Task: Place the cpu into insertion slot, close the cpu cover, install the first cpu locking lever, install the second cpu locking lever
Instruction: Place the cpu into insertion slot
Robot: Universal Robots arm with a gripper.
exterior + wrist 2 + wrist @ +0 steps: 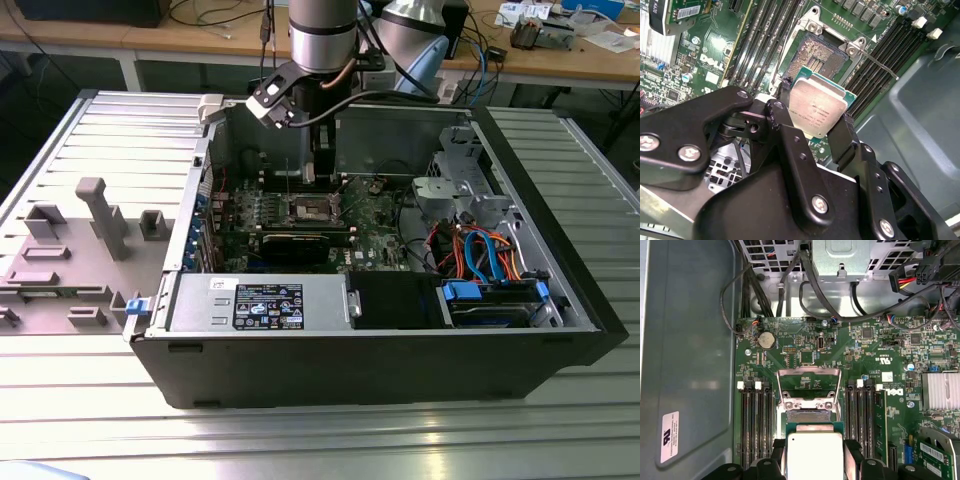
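Inside the open computer case (400,360) on the tabletop (300,440), the cpu (817,105) sits clasped in the hand (815,112) above the insertion slot (821,52). Memory slots (754,425) flank the slot, and the raised cpu cover (809,371) stands at one edge.

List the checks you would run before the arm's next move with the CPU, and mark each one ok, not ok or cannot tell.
1. The cpu is clamped in the end effector by two opposite edges: ok.
2. The insertion slot is bare, with its contacts exposed: ok.
3. The cpu cover is raised off the slot: ok.
4. One locking lever is swung out beside the slot: ok.
5. The cpu is held apart from the slot and is not yet seated: ok.
6. The cpu's corner orientation matches the slot: cannot tell.
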